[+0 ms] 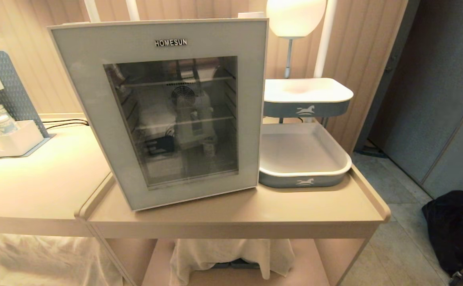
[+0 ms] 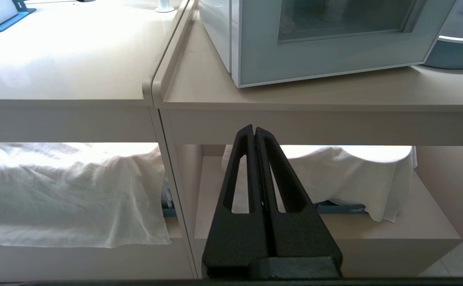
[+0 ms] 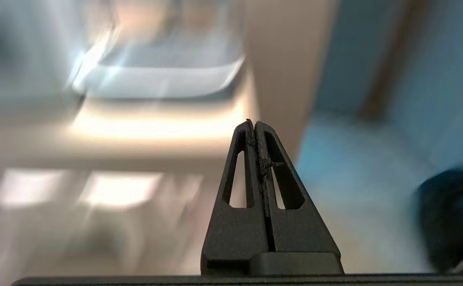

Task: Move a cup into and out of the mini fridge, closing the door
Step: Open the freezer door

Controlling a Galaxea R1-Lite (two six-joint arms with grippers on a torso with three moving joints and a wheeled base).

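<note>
The mini fridge (image 2: 215,31) stands on the beige cabinet top (image 1: 255,210). Its door (image 1: 88,79), a pale frame round dark glass with "HOMESUN" lettering, lies shut against the body. Wire shelves and reflections show through the glass. I cannot make out the cup in any view. Neither arm appears in the head view. My left gripper (image 2: 254,128) is shut and empty, low in front of the cabinet below the fridge. My right gripper (image 3: 254,122) is also shut and empty, off the cabinet's right end, with the surroundings blurred.
A grey-white tray (image 1: 334,147) sits right of the fridge, a smaller one (image 1: 307,93) raised behind it under a lamp (image 1: 295,18). Stacked paper cups (image 1: 3,123) stand far left. White cloth (image 1: 223,254) covers the lower shelf. A black bag (image 1: 458,226) lies on the floor.
</note>
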